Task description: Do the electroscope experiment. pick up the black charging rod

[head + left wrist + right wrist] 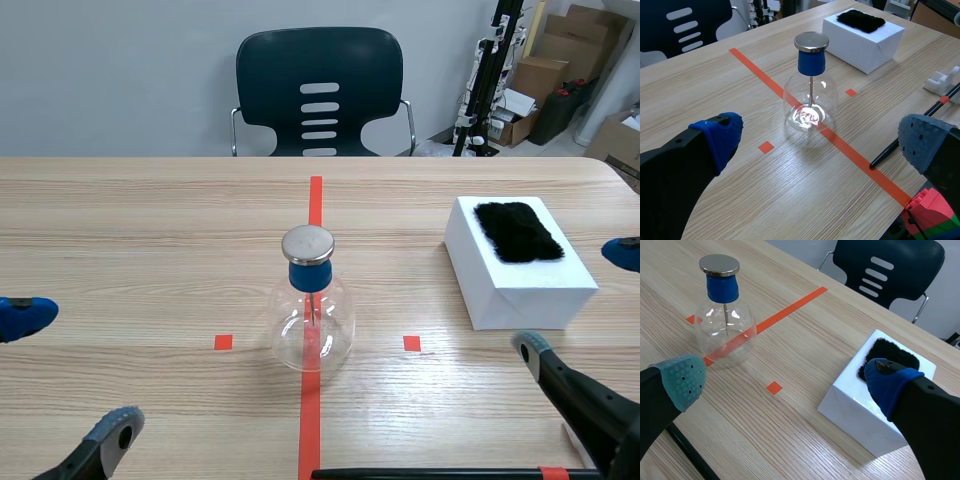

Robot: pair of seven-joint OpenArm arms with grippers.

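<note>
The black charging rod lies flat along the table's near edge, with an orange band near its right end. In the left wrist view the rod is ahead of my right-hand finger; in the right wrist view the rod passes under the left finger. The glass flask electroscope, with a blue stopper and a metal cap, stands on the red centre line. My left gripper is open at the near left, holding nothing. My right gripper is open beside the white box and above the rod's right end.
A patch of black fur lies on top of the white box. In the left wrist view a small white holder sits by the rod, and a red, green and blue block sits at the near edge. A dark chair stands beyond the table.
</note>
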